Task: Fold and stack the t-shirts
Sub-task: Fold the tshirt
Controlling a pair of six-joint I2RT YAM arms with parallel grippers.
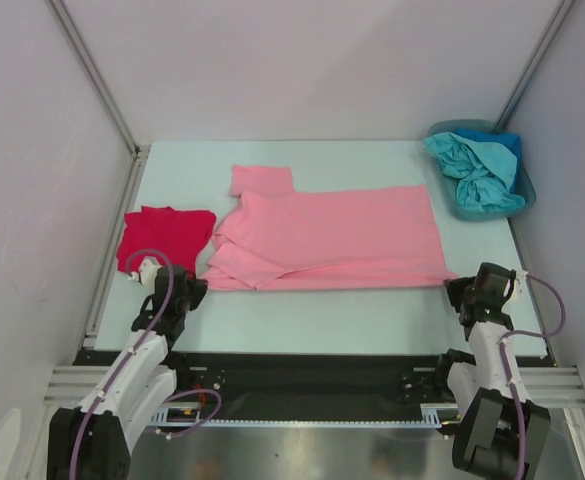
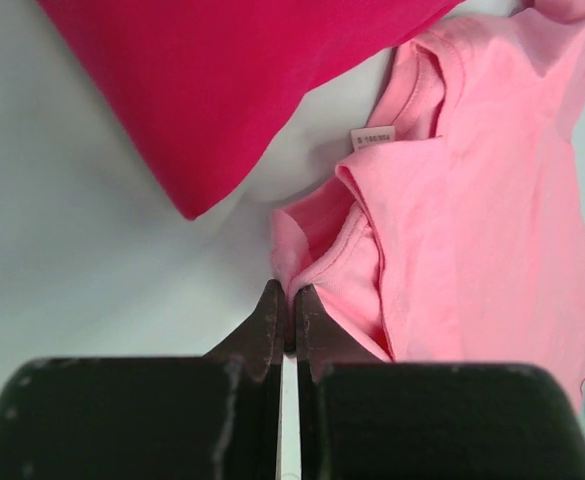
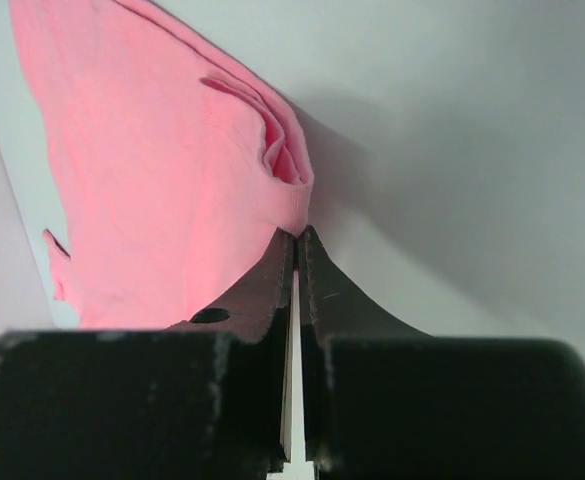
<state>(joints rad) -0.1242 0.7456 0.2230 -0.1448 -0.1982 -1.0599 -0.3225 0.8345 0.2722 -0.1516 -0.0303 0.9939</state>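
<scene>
L gripper [image 2: 290, 300] jaws pressed together on pink t-shirt [image 1: 342, 235] at its near-left corner; R gripper [image 3: 297, 240] likewise pinches the near-right hem. Only the left wrist cam shows the neck label [image 2: 371, 136]; only the top cam fully shows the teal and blue t-shirts [image 1: 472, 170] heaped in a bin [image 1: 482, 214], far right. Folded red t-shirt [image 1: 167, 235] lies just beside the pink one, on its left. Pale table [image 1: 322, 325], plain white walls [image 1: 302, 60].

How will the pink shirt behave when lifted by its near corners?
Likely floppy: the pink shirt bunches in soft folds at the right tool. Pinched there and at the left tool, it would probably sag between. Thin cloth, so probably light.
</scene>
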